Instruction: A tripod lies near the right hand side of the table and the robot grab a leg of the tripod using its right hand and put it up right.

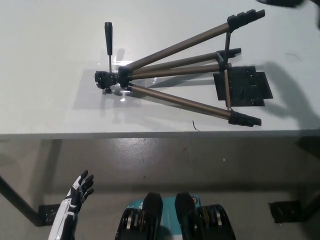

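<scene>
The tripod (175, 77) lies flat on the white table (50, 60), toward its 3 o'clock side, head at 9 o'clock and three legs fanning toward 3 o'clock; its pan handle (108, 42) points to 12 o'clock. The near leg (185, 101) ends just inside the table's front edge at about 3 o'clock, and the feet lie over or beside a dark plate (245, 87). The right hand (280, 2) shows only as a black blur at the top edge, near 1 o'clock, so whether it is spread or closed cannot be told. The white left hand (80, 190) rests low at 7 o'clock, fingers spread, holding nothing. The step appears to be the reach, with no leg grasped yet; next the hand must close round one leg. Bare tabletop from 9 to 12 o'clock leaves room for raising.
</scene>
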{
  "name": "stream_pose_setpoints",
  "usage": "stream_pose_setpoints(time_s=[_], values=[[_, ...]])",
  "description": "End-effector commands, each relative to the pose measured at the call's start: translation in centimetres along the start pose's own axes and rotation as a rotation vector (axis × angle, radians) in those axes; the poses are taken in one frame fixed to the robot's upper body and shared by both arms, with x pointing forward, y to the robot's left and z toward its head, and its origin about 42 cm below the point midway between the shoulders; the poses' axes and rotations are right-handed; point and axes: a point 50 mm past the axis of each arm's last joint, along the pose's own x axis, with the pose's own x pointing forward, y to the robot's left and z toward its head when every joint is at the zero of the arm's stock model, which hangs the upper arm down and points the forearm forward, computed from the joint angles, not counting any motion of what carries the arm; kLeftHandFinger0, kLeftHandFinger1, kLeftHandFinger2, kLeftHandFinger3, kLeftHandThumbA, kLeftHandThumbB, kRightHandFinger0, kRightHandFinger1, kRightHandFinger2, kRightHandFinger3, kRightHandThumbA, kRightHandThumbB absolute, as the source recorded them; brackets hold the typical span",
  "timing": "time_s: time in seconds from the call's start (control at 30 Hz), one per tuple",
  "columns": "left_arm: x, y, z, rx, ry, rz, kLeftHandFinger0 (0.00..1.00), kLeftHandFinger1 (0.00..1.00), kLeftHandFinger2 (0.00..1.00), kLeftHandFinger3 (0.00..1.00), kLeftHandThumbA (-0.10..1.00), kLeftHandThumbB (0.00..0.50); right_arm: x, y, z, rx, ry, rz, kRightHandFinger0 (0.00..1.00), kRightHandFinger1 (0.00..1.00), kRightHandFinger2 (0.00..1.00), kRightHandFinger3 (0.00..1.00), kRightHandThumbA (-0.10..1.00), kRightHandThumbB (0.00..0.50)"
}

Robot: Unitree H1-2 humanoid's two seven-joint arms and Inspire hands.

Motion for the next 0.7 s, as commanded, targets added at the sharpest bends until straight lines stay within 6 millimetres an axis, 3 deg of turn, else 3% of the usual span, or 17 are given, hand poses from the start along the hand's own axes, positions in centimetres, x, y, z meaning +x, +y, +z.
stream_pose_setpoints(time_s=[0.0, 0.2, 0.4, 0.67], values=[[0.3, 0.5, 1.3, 0.037, -0.089, -0.009, 1.0, 1.0, 1.0, 1.0, 1.0, 0.346, 10.4, -1.2, 3.8, -0.355, 0.172, 0.379, 1.0, 1.0, 1.0, 1.0, 0.81, 0.481], [-0.1, 0.6, 1.2, 0.031, -0.089, -0.002, 1.0, 1.0, 1.0, 1.0, 1.0, 0.337, 13.6, 4.1, 2.5, -0.453, 0.304, 0.591, 1.0, 1.0, 1.0, 1.0, 0.92, 0.5], [-0.6, 0.5, 0.9, 0.028, -0.078, 0.001, 1.0, 1.0, 1.0, 1.0, 1.0, 0.341, 13.9, 8.0, 1.7, -0.408, 0.365, 0.697, 1.0, 1.0, 1.0, 1.0, 0.89, 0.5], [-0.1, 0.7, 1.0, 0.028, -0.087, -0.01, 1.0, 1.0, 1.0, 1.0, 1.0, 0.328, 13.7, 8.7, -0.3, -0.396, 0.494, 0.774, 1.0, 1.0, 1.0, 1.0, 0.78, 0.5]])
